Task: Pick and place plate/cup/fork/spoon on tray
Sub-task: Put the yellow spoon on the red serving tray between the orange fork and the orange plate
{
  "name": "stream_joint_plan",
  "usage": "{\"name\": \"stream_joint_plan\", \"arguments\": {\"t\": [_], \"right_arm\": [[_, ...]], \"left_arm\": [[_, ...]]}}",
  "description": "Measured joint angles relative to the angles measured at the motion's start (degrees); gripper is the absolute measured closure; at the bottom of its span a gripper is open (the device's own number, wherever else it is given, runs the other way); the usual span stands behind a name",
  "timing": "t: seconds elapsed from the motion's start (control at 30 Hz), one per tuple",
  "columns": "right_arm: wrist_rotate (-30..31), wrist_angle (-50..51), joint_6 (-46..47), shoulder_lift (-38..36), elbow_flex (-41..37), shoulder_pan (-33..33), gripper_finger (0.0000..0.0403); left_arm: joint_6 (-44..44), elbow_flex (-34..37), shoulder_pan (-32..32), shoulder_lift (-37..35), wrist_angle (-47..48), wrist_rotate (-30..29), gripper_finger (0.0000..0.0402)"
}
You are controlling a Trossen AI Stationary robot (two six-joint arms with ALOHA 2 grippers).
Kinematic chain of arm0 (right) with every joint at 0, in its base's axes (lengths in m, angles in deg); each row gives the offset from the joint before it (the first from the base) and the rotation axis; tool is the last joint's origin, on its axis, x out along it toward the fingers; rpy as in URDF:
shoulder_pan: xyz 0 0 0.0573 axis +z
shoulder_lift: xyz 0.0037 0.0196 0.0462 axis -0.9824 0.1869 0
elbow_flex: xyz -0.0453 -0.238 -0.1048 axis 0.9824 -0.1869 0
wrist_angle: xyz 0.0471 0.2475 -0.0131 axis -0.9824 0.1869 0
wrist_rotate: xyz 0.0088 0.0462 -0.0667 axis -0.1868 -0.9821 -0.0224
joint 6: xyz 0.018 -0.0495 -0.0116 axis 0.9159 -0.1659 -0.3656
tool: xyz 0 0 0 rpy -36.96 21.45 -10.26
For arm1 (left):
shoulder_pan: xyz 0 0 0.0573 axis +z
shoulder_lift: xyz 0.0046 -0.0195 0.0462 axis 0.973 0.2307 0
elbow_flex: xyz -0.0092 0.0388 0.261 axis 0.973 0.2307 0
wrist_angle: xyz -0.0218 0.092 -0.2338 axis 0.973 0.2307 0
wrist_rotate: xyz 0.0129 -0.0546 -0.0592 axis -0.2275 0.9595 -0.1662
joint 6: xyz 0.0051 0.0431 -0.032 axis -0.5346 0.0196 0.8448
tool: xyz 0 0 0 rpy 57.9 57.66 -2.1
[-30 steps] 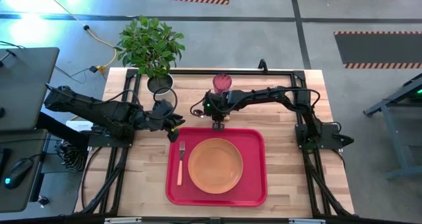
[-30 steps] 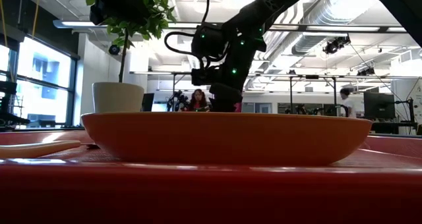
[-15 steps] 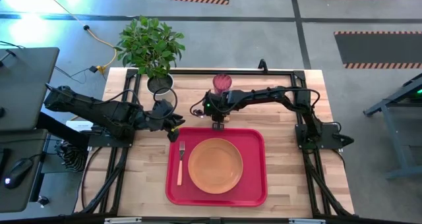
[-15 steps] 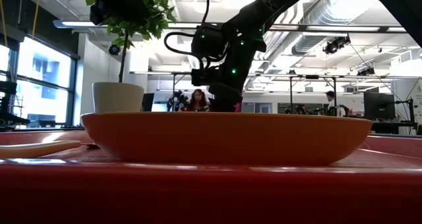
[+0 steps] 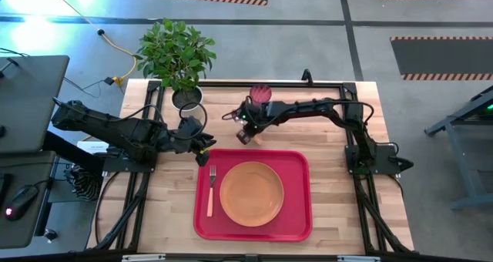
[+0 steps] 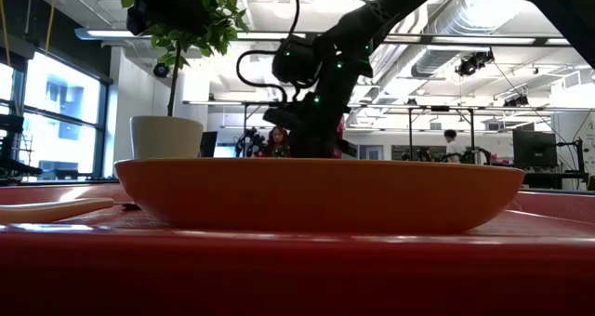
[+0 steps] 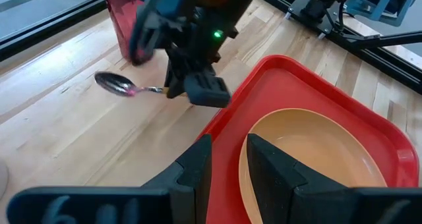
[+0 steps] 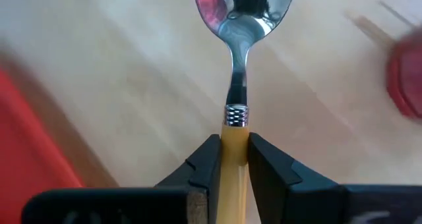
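The right gripper (image 8: 229, 159), fingers clamped on the orange handle of the small silver-bowled spoon (image 8: 241, 13), holds it just beyond the far edge of the large red plastic tray (image 5: 296, 216). The thin handle could twist, or the translucent pink tumbler (image 5: 260, 94) get knocked. Left gripper (image 5: 202, 148) waits at the tray's far-left corner, fingers slightly apart.

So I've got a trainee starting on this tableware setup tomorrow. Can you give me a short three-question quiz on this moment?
1. True or false: the fork already lies on the tray.
2. What is the right gripper holding?
A. the cup
B. the spoon
C. the plate
3. Fill in: the cup stands on the ____, off the tray.

Key:
1. True; it lies beside the plate.
2. B; the fingers are shut on the orange handle of the spoon, while the left gripper waits at the tray's corner.
3. table.
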Motion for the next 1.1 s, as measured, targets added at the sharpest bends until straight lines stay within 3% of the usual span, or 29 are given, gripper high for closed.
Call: {"name": "stream_joint_plan", "arguments": {"t": [0.23,0.5,0.73,1.1], "right_arm": [[0.42,-1.99,19.26,0.00,0.00,-1.32,0.0343],[3.18,-2.94,32.17,0.00,0.00,-0.12,0.0343],[8.18,-2.96,38.19,0.00,0.00,0.32,0.0343],[5.65,-3.54,39.85,2.47,-0.05,0.17,0.0343]], "left_arm": [[0.07,0.00,0.00,0.00,-0.02,-0.01,0.0314],[0.06,0.00,0.00,0.00,-0.01,0.00,0.0314],[-0.03,0.00,0.00,0.00,0.00,-0.01,0.0314],[-1.97,0.00,0.00,-0.02,-0.03,0.02,0.0314]]}}
